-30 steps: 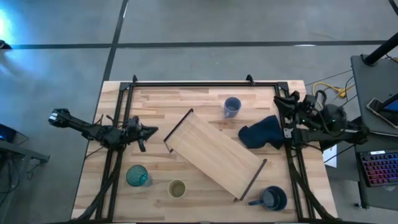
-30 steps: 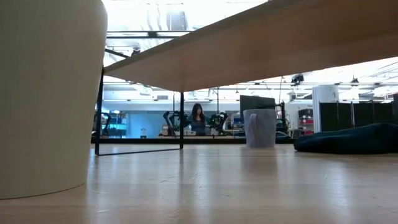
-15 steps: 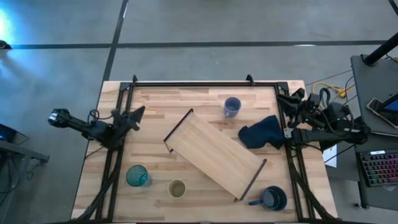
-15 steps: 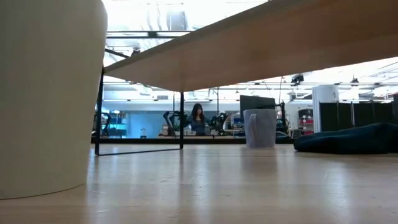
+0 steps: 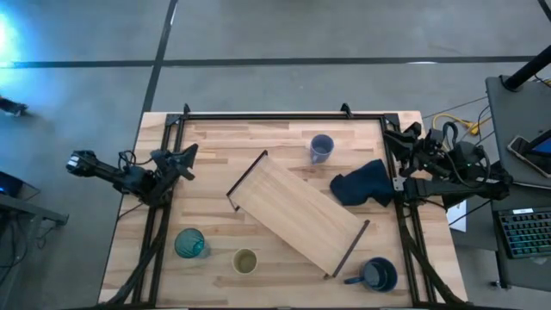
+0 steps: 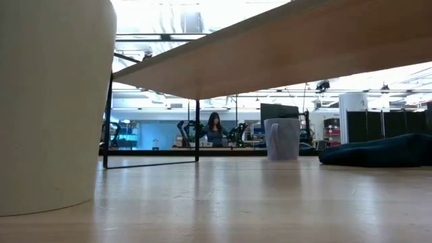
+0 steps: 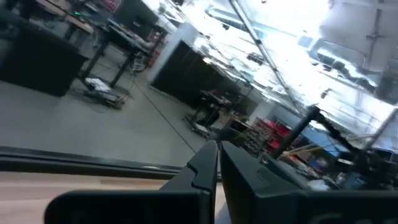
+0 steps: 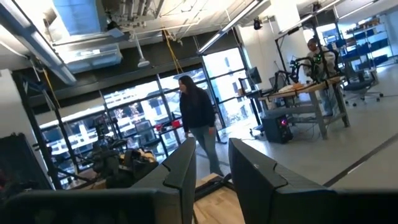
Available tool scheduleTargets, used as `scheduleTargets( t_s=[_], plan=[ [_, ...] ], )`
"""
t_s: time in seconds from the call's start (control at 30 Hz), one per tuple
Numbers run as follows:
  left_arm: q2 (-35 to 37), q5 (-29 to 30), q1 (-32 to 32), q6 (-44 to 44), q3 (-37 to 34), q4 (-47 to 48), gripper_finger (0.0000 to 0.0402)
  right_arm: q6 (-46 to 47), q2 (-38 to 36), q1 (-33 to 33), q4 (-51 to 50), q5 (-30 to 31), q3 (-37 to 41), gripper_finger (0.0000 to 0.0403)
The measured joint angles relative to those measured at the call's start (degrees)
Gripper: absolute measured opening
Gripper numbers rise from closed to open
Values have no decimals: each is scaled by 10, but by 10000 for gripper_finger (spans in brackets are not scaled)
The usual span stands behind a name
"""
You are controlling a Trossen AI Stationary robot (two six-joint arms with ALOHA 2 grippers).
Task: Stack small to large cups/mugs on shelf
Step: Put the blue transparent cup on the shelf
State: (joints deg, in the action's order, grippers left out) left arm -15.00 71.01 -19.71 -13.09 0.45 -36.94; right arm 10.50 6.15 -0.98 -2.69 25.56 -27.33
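The left gripper (image 5: 185, 158) sits at the left edge of the worktop (image 5: 215, 142), raised and aimed outward toward the room. In the left wrist view its fingers (image 7: 205, 163) lie nearly pressed together, with only a thin slit between them and nothing held. The right gripper (image 5: 392, 138) waits at the right edge of the worktop. In the right wrist view its fingers (image 8: 183, 165) stand slightly apart with a narrow gap, holding nothing.

The shelf (image 5: 297, 215) lies diagonally across the middle of the worktop, between the two grippers, with a dark metal bar at each short end. The periwinkle-blue cup (image 5: 321, 147) stands upright beyond the shelf's far long edge, nearer the right gripper than the left. A dark blue cloth (image 5: 362, 183) lies crumpled just beside the right gripper, touching or almost touching the shelf's long edge.

The teal tumbler (image 5: 190, 244) stands upright toward the near edge from the left gripper, well apart from it. The yellowish-olive cup (image 5: 244, 261) stands upright near the tumbler, just off the shelf's near long edge. The navy mug (image 5: 379, 275) stands at the near right corner, toward the near edge from the right gripper, its handle pointing toward the shelf's end bar.

In the low view the olive cup's wall fills the left foreground, in front of the shelf board, and a person (image 6: 215, 128) stands far off in the room.
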Motion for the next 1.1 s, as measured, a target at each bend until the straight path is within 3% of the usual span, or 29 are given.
scheduleTargets(
  t_s=[0.1,0.17,0.23,0.3,0.37,0.43,0.57,0.7,0.83,0.97,1.1],
  plan=[
    [-16,46,1,-16,3,-16,5,0,0,0,0,0,0,89],
    [-13,6,2,72,32,-26,5,0,0,0,0,0,0,89],
    [-12,-69,0,201,95,-29,5,-1,0,0,0,0,0,89],
    [-24,-86,0,293,177,2,5,-1,0,0,0,13,0,89],
    [-38,-86,0,321,265,108,5,0,0,0,1,33,0,89],
    [-59,-101,-1,281,359,280,5,0,0,0,3,43,0,89],
    [-146,-222,-1,103,560,670,5,0,0,0,2,61,0,89],
    [-267,-301,-1,-4,749,956,5,0,0,0,1,77,0,89],
    [-367,-365,-1,-61,882,1141,5,0,0,0,0,94,0,89],
    [-417,-444,0,-75,948,1270,5,2,0,0,-1,96,0,89],
    [-450,-560,-1,-22,947,1249,5,24,0,0,-1,96,0,89]
  ],
)
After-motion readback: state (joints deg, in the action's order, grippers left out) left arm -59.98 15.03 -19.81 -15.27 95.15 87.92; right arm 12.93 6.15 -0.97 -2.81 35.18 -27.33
